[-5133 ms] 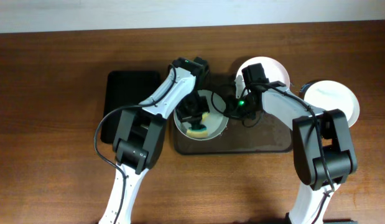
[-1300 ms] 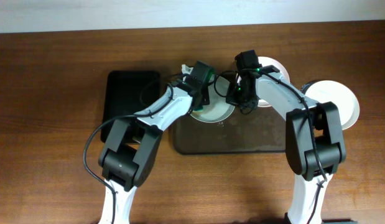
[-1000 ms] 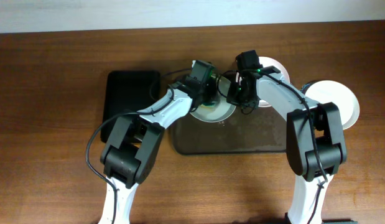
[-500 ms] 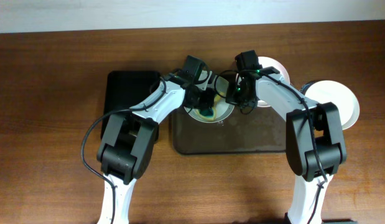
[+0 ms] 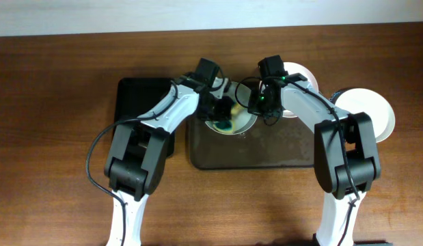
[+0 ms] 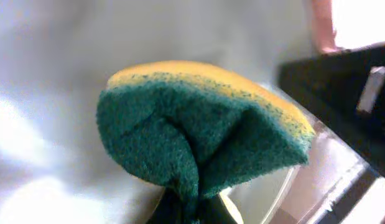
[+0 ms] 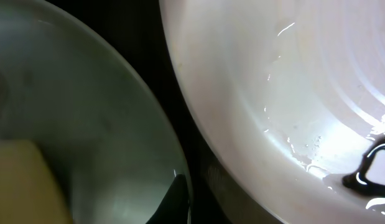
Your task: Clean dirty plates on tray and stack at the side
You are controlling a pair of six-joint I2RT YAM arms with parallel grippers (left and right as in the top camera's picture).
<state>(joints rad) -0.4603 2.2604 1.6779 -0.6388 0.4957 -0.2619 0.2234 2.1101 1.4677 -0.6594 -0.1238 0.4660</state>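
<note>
At the back edge of the large dark brown-grey rectangular tray (image 5: pixel 266 152), a round white shallow plate (image 5: pixel 244 123) is being wiped. The left gripper (image 5: pixel 221 113) pinches a folded green-and-yellow sponge (image 6: pixel 198 130) tightly between its fingers, with the yellow face set against the plate's pale inside. No black mark shows on the part of this plate in the left wrist view, though the sponge hides much of it, so I cannot call it clean.

The right gripper (image 5: pixel 257 109) sits at the same plate's right rim. One dark fingertip (image 7: pixel 176 196) lies against that rim, and the other shows on its other side, so the fingers are clamped on it.

Just beside it, at the tray's far right corner, a second white plate (image 5: pixel 303 74) has a wet black streak (image 7: pixel 366 171) on its floor, so it looks unwiped.

Off the tray, on the brown wooden table (image 5: pixel 54 137) to the right, lies a third white plate (image 5: pixel 365 113), plain white from above.

By my reading, one plate is done and set aside, one is mid-wipe, and one is left; the stack so far is a single plate
</note>
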